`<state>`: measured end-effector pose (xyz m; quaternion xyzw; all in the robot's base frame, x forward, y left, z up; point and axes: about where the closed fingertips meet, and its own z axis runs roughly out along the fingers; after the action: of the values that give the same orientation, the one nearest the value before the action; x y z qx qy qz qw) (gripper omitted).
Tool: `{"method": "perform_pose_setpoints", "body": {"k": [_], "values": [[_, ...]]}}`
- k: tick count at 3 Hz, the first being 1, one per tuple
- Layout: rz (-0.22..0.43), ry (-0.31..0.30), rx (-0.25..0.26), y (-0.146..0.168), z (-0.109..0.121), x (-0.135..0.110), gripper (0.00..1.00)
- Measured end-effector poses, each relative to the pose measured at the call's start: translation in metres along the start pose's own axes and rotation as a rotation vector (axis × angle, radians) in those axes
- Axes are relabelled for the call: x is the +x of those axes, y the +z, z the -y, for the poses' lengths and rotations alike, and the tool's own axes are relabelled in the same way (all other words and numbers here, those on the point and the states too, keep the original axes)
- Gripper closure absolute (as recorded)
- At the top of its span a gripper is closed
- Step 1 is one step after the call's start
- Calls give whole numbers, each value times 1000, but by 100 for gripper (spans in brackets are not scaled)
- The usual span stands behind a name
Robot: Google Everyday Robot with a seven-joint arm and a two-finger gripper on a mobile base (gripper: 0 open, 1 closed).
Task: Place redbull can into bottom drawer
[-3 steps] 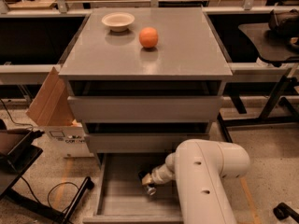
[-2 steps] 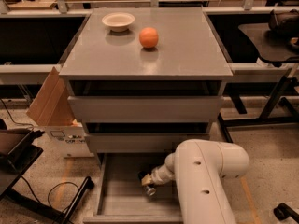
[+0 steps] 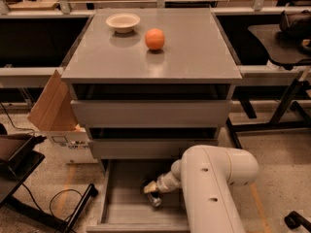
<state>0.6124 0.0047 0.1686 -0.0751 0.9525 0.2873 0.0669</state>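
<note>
The bottom drawer (image 3: 121,208) is pulled open at the foot of the grey cabinet. My white arm reaches down into it from the lower right. My gripper (image 3: 152,193) is inside the drawer, low over its floor near the middle. A small silver and dark shape (image 3: 156,200) sits at the gripper's end, just above the drawer floor. It may be the redbull can, but I cannot tell this for sure. The arm hides the right part of the drawer.
An orange (image 3: 154,39) and a shallow cream bowl (image 3: 123,22) sit on the cabinet top (image 3: 194,52). The two upper drawers (image 3: 150,113) are shut. An open cardboard box (image 3: 53,110) stands left of the cabinet. A dark stand (image 3: 29,178) is at the lower left.
</note>
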Motion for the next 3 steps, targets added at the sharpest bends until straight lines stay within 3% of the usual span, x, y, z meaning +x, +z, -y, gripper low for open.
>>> {"method": "perform_pose_setpoints", "body": {"k": [1,3], "values": [[-3,0,-1,1,-1,1,0],[-11,-15,6,-6,-6,13,0]]}}
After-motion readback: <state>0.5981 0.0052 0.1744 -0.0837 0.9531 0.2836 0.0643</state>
